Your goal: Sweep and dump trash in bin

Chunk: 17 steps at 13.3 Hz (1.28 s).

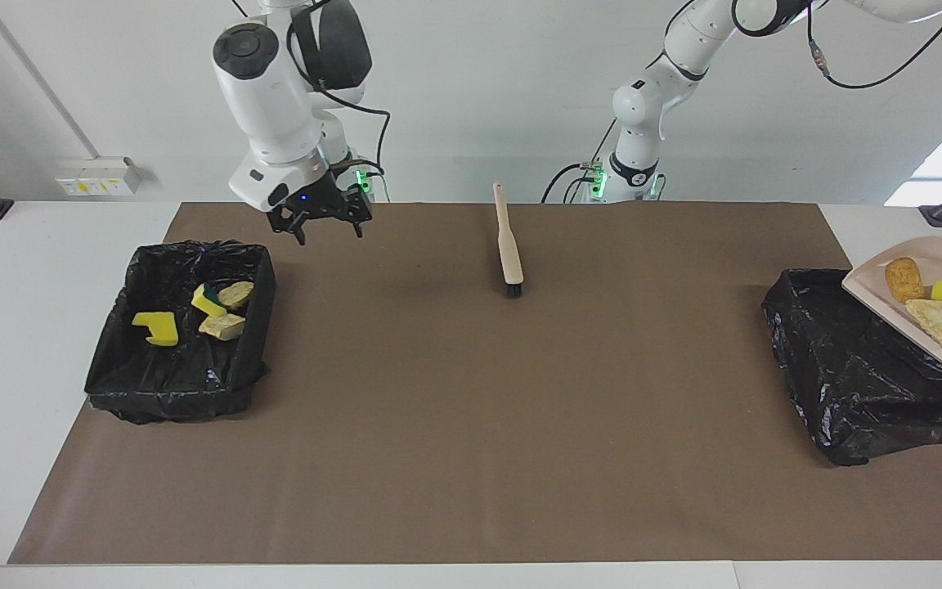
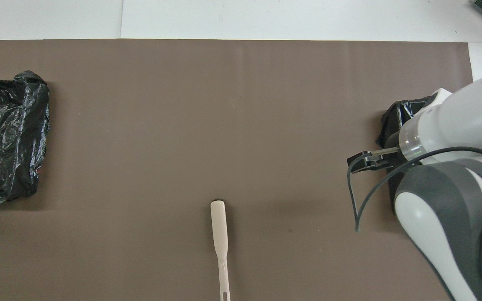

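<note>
Facing view: right claw [image 1: 325, 227] (fingers spread) holds nothing.

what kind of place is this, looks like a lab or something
Most likely a robotics lab set up for a cleaning test: two Franka arms stand at a white table covered by a brown mat, with bag-lined bins at each end, staged sponge and bread-like trash and a brush.
</note>
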Each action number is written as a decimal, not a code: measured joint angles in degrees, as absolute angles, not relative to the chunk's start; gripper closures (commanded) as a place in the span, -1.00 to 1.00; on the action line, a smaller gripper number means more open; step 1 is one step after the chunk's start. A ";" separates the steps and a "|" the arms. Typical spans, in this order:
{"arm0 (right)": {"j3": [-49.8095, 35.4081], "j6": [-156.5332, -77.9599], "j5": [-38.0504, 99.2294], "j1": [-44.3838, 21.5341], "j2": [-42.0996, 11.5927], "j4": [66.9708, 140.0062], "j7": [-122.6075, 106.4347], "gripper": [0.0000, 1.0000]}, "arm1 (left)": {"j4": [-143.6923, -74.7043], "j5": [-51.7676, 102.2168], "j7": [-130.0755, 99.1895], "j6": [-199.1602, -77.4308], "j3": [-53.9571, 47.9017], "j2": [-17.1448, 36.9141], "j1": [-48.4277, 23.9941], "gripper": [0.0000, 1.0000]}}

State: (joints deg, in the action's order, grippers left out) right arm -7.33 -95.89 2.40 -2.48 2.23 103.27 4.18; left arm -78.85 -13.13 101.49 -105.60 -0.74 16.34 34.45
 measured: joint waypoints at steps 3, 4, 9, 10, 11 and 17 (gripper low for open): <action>-1.32 -95.92 0.53 -2.05 2.30 102.50 3.94 -1.00 | -84.63 -16.39 101.42 -109.59 -0.89 13.90 33.15 1.00; 0.71 -95.93 0.08 -1.94 2.32 101.42 3.53 -1.00 | -85.94 -17.40 101.44 -110.04 -0.96 13.15 33.02 1.00; 6.36 -95.92 -1.53 -1.85 2.43 97.67 -0.43 -1.00 | -87.53 -25.63 101.31 -110.47 -1.14 11.63 28.03 1.00; 6.49 -95.91 -1.53 -1.85 2.43 97.67 -0.43 -1.00 | -87.65 -27.43 101.31 -110.47 -1.19 11.61 27.02 1.00; 6.42 -95.91 -1.53 -1.88 2.43 97.67 -0.43 -1.00 | -87.82 -29.23 101.28 -110.47 -1.23 11.57 26.33 1.00; 5.50 -95.91 -1.53 -2.66 2.43 97.67 -0.43 -1.00 | -88.42 -33.01 101.27 -110.60 -1.23 10.36 24.84 1.00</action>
